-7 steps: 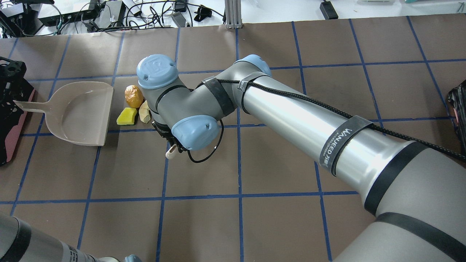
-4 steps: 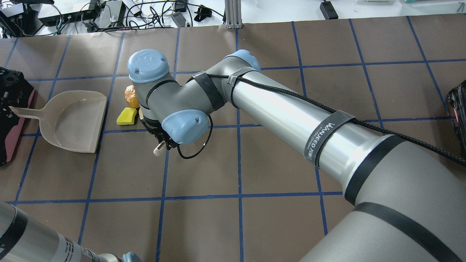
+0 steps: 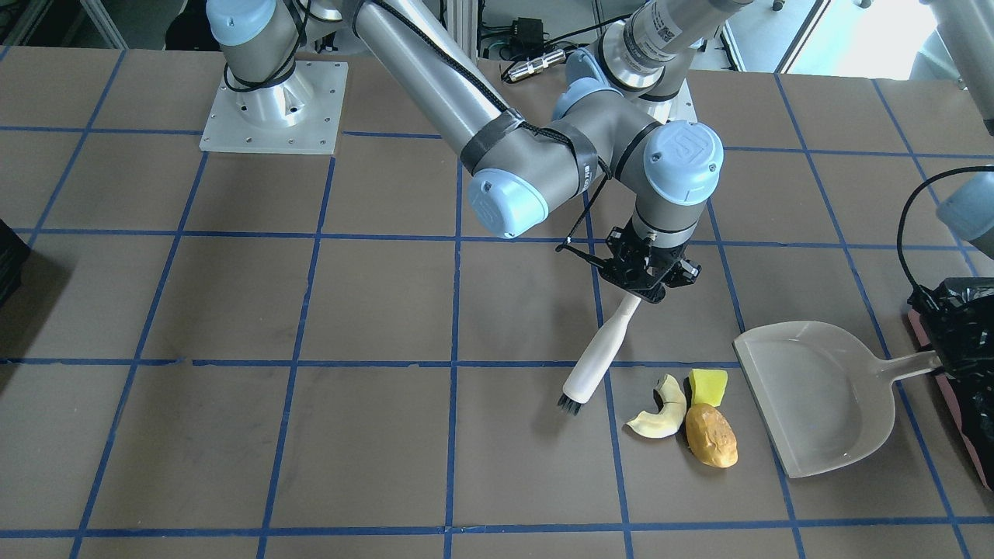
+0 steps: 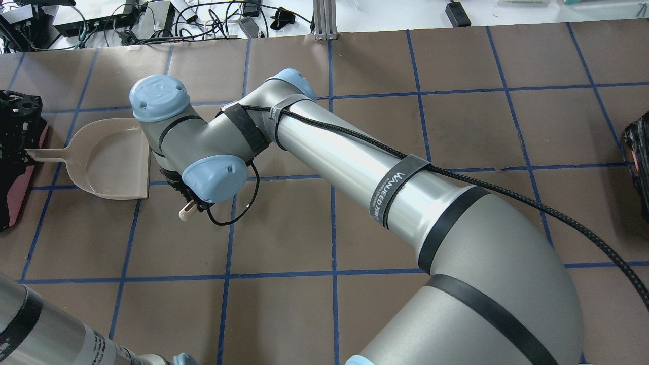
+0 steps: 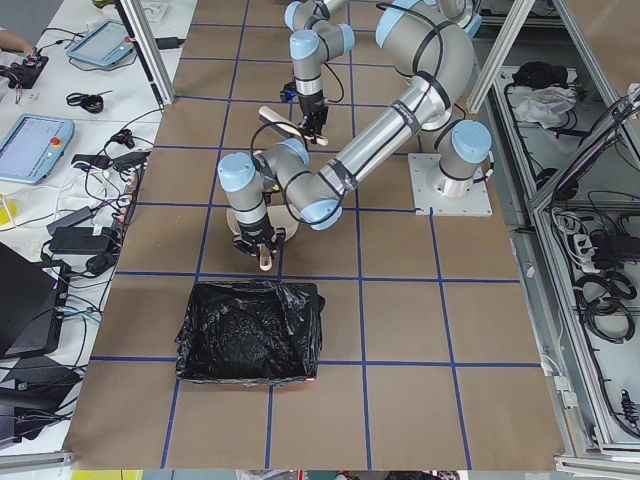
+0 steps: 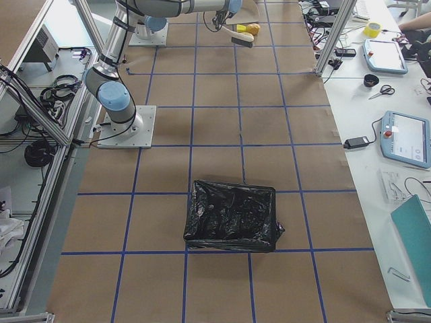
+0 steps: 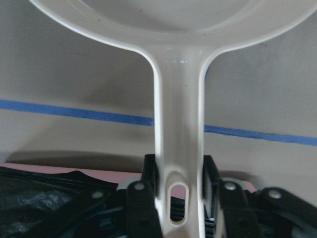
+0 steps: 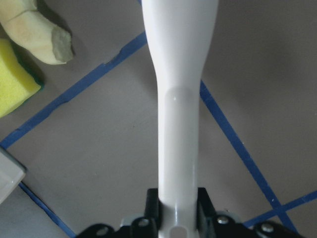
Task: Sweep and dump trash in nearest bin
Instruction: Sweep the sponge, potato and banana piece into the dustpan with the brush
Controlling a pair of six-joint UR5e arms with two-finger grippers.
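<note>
My right gripper (image 3: 641, 290) is shut on the handle of a white brush (image 3: 599, 353), which slants down to black bristles just left of the trash. The trash is a pale curved slice (image 3: 658, 413), a yellow wedge (image 3: 708, 386) and an orange-brown lump (image 3: 711, 437), close together in front of the dustpan (image 3: 823, 392). My left gripper (image 7: 179, 171) is shut on the dustpan handle (image 7: 178, 124), above the edge of the bin (image 7: 69, 173), pink-sided with a black bag (image 3: 963, 326). In the overhead view the right arm hides the trash.
A second bag-lined bin (image 6: 232, 215) stands toward the table's right end. Blue tape lines grid the brown table (image 3: 233, 435). The right arm's base plate (image 3: 272, 109) is bolted at the robot's side. Cables and boxes (image 4: 127, 20) lie beyond the far edge.
My right arm has swung to the left with the brush and now covers the trash in the overhead view. The dustpan has shifted slightly in my left gripper.
</note>
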